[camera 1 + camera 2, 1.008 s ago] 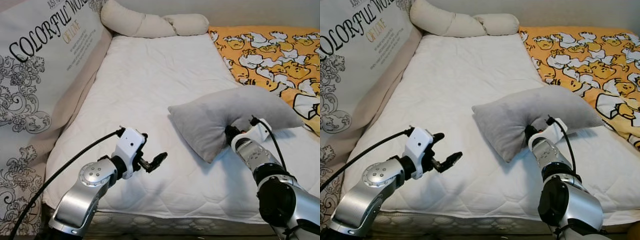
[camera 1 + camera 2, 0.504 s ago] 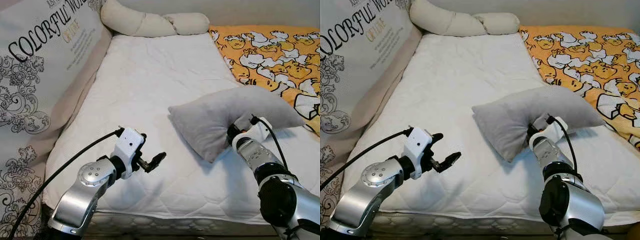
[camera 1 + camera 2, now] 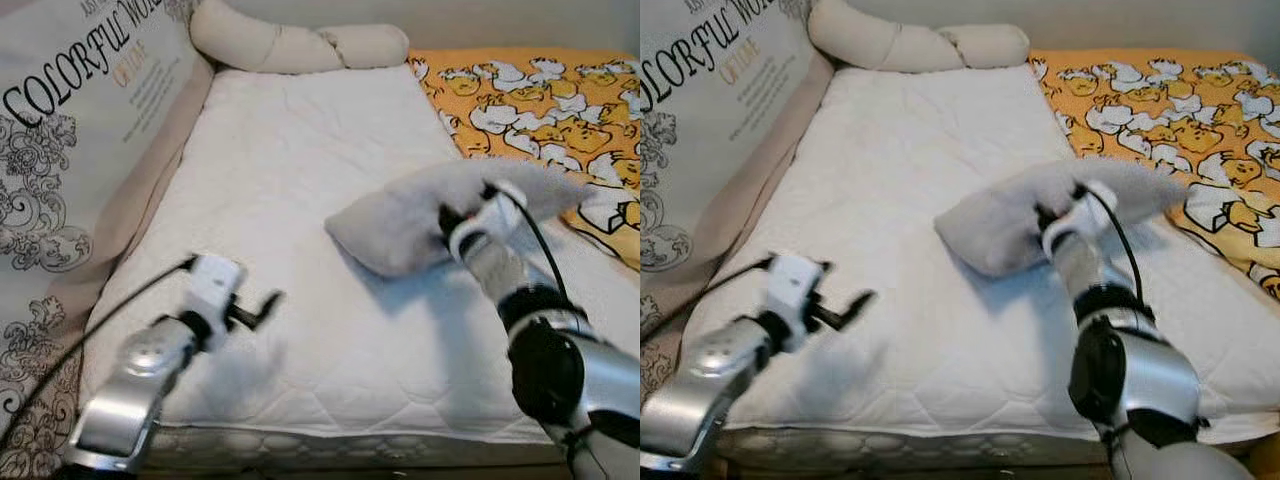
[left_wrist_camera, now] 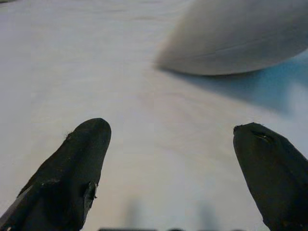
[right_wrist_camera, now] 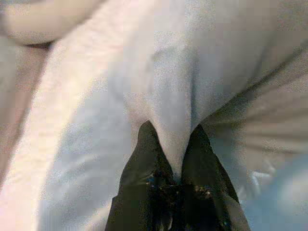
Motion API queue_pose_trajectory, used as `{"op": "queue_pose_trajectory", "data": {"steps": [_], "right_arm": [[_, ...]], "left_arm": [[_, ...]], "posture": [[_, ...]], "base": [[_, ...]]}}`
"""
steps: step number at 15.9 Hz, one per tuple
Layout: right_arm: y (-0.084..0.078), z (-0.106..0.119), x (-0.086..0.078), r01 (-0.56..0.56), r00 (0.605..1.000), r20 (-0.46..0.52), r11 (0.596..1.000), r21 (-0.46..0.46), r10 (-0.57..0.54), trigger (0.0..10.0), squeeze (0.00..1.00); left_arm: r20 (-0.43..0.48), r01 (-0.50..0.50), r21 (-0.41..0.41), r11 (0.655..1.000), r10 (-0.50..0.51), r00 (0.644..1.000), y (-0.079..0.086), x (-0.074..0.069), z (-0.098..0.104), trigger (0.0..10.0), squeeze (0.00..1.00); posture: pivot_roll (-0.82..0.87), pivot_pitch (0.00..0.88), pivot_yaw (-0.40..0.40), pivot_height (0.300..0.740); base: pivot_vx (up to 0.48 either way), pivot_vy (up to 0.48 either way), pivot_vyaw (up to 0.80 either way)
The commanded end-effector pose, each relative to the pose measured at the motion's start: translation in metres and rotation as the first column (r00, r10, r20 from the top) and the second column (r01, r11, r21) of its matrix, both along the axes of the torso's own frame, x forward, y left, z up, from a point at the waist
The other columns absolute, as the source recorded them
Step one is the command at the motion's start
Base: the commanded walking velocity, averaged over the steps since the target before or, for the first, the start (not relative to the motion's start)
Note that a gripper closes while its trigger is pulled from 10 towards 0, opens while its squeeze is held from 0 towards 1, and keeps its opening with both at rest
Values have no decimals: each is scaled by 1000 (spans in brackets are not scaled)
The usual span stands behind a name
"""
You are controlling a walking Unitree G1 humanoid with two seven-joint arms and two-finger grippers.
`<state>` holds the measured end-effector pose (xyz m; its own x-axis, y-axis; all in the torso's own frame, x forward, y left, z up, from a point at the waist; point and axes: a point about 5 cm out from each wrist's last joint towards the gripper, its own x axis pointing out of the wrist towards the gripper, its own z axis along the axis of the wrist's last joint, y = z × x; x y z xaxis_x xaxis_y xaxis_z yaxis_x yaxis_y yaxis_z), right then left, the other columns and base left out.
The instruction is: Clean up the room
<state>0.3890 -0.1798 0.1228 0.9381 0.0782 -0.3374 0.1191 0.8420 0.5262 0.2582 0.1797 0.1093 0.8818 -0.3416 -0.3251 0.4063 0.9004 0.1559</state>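
The right wrist view alone shows the right gripper [image 5: 174,159] pinching a fold of the grey pillow [image 3: 400,215]. The left gripper [image 4: 171,168] is spread, empty. Upper left, a cushion [image 3: 70,130] reads "COLORFUL".

Right gripper [image 5: 175,159] is pinched tight on a fold of the grey pillow [image 5: 202,72]; both black fingers [image 5: 147,163] press the cloth from either side, with a thin ridge of fabric caught between the tips. The pillow bulges out ahead of the fingers. White mattress [image 5: 72,144] lies beside and below the fingers, blurred. A cream bolster [image 5: 43,21] sits far ahead, soft-edged.
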Motion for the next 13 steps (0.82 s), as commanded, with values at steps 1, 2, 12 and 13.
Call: {"op": "queue_pose_trajectory", "data": {"steps": [1, 2, 12, 13], "right_arm": [[11, 24, 10, -61, 994, 85, 998, -11, 62, 0, 0], [24, 36, 15, -121, 985, 120, 993, -11, 121, 0, 0], [52, 99, -38, -774, 525, 475, 628, -79, 707, 0, 0], [40, 85, -56, -810, 492, 492, 585, -45, 719, 0, 0]], "left_arm": [[17, -61, 21, 998, 61, 998, 10, 1, 1, 10000, 0], [26, -129, 27, 991, 128, 991, 22, 2, 3, 10000, 0], [186, -479, 88, 873, 458, 869, 113, 1, 35, 10000, 0], [191, -488, 85, 869, 467, 864, 117, 2, 36, 10000, 0]], "posture": [[43, 0, 5, 740], [45, 0, 4, 740], [20, 0, 39, 740], [15, 0, 43, 740]], "base": [[0, 0, 0], [0, 0, 0], [0, 0, 0], [0, 0, 0]]}}
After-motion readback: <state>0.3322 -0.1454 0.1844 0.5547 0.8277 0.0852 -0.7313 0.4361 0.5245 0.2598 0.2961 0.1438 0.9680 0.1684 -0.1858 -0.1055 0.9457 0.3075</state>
